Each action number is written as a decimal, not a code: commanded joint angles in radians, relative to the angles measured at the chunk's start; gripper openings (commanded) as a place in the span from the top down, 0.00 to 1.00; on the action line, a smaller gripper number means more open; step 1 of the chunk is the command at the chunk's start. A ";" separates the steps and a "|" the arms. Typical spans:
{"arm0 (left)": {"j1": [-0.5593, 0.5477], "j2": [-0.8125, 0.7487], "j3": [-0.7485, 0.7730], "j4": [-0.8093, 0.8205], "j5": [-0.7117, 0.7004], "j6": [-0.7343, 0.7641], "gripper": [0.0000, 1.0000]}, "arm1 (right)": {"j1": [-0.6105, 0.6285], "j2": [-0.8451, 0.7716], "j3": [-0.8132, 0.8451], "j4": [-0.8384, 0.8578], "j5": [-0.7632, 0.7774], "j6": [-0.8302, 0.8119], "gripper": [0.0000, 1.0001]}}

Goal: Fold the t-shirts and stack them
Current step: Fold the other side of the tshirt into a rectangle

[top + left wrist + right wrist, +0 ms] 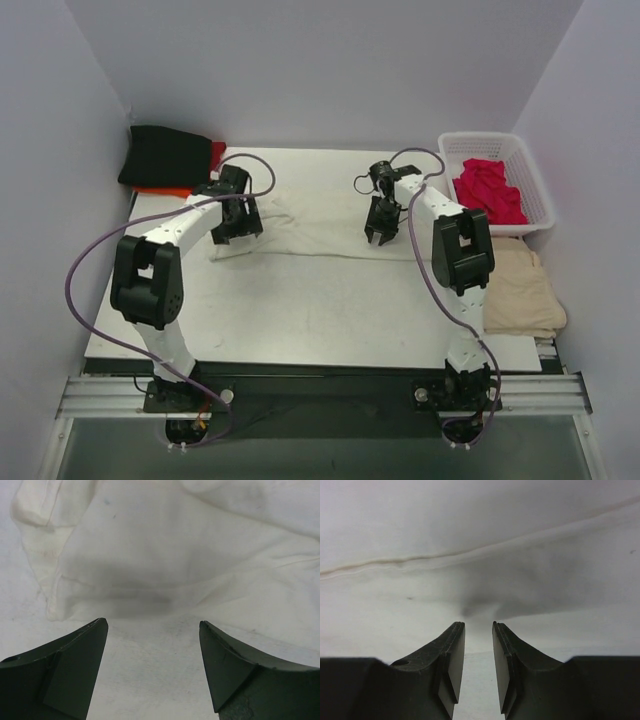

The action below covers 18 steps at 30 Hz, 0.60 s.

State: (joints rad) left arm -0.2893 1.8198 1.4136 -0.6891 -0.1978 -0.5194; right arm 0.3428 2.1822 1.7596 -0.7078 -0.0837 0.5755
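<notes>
Left tool [152, 621] gapes wide, right tool [478, 624] barely parted, both empty above cream-white t-shirt [312, 228].

I counted four shirts: white shirt [310, 225], black shirt [163, 155], orange-red shirt [165, 191], crimson shirt [488, 190]. One beige cloth pile [520, 290]. One basket [478, 140]. My grippers numbered two: left gripper [152, 625], right gripper [478, 625].

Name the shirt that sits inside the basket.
The crimson t-shirt, crumpled in the white basket; the cream t-shirt lies on the table, the black t-shirt far left.
</notes>
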 commanded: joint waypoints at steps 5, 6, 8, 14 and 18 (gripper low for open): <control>0.102 -0.034 -0.126 0.083 0.098 -0.090 0.15 | -0.042 -0.094 -0.072 -0.042 0.052 -0.003 0.70; 0.113 -0.030 -0.131 0.091 0.109 -0.093 0.15 | -0.045 -0.093 -0.080 -0.042 0.052 -0.003 0.70; 0.144 -0.011 -0.140 0.105 0.124 -0.097 0.15 | -0.047 -0.091 -0.083 -0.039 0.053 -0.003 0.70; 0.179 0.048 -0.114 0.067 0.112 -0.110 0.15 | -0.065 -0.081 -0.097 -0.039 0.038 0.001 0.71; 0.183 0.093 -0.074 -0.004 0.068 -0.117 0.15 | -0.077 -0.082 -0.115 -0.039 0.024 0.004 0.71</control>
State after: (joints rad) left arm -0.1116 1.8835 1.2827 -0.6468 -0.0998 -0.6216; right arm 0.2802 2.1567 1.6630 -0.7036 -0.0597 0.5755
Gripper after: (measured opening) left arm 0.850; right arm 0.297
